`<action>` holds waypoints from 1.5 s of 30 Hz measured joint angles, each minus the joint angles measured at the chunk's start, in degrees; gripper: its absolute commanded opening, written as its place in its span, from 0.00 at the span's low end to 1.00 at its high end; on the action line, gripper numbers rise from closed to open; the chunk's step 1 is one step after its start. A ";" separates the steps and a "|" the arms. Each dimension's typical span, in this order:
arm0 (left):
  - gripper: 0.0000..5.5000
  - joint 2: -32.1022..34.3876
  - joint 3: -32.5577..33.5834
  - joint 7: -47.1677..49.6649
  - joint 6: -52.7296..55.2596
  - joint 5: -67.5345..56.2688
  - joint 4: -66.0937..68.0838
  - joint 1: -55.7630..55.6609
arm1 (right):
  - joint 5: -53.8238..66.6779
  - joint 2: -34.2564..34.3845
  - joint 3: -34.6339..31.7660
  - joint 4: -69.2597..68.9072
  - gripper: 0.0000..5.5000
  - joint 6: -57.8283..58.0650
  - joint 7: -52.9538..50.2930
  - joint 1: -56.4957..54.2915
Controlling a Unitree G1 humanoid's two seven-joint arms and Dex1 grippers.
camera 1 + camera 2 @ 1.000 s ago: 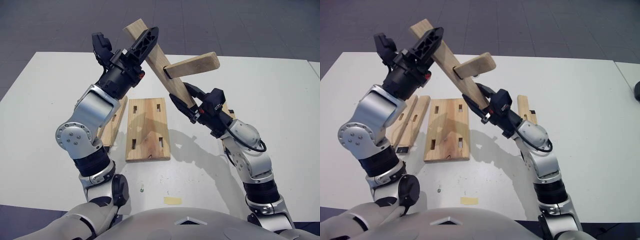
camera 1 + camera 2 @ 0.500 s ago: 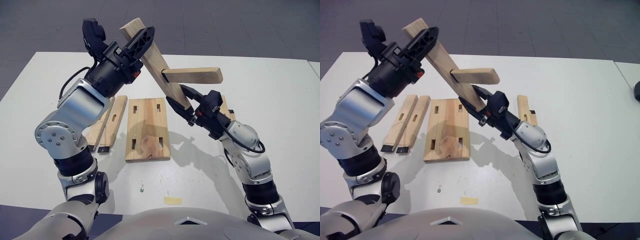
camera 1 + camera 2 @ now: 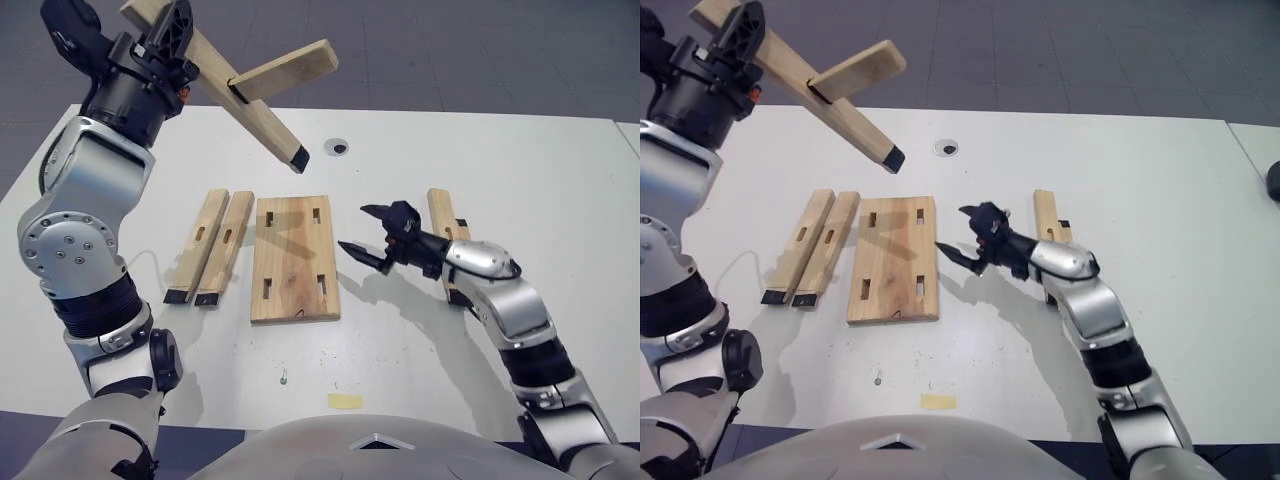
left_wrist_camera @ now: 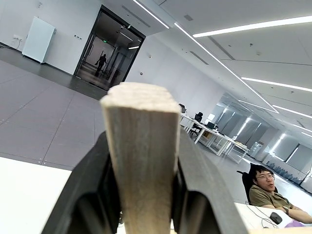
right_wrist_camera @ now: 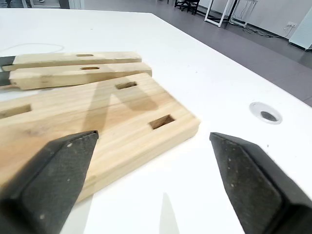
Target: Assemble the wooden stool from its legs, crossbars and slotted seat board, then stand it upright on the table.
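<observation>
Right hand (image 3: 355,228): spread wide, empty, low over the counter (image 3: 560,180), mid-right of frame. Spare leg (image 3: 438,210) just right of it, long axis up-down; board (image 3: 293,258) just left. Left hand (image 3: 168,35): clamped on joined leg (image 3: 262,132) with crossbar (image 3: 285,68), upper left.

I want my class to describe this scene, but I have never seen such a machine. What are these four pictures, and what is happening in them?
This is a humanoid robot with two arms, each ending in a two-finger gripper. Two pictures come from cameras in its head, looking down over a white table; the other two come from cameras on its wrists. Flat on the table lie a slotted seat board, two legs side by side to its left and another leg to its right. The left gripper is shut on a leg held high, with a crossbar stuck into it. The right gripper hovers open and empty, low beside the board.
</observation>
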 measured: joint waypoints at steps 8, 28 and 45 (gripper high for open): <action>0.18 -0.10 -3.88 -2.37 -3.37 14.89 1.89 2.74 | -1.28 5.48 -1.34 28.32 0.98 -6.23 3.62 -18.58; 0.18 -5.59 -7.07 -9.90 -5.78 27.33 3.20 5.67 | -8.90 14.20 -5.49 77.11 0.98 -19.34 13.15 -40.18; 0.18 -3.50 -3.03 -11.73 -0.63 28.75 -6.39 12.48 | 3.25 7.06 -18.21 30.42 0.98 -4.77 13.05 -16.32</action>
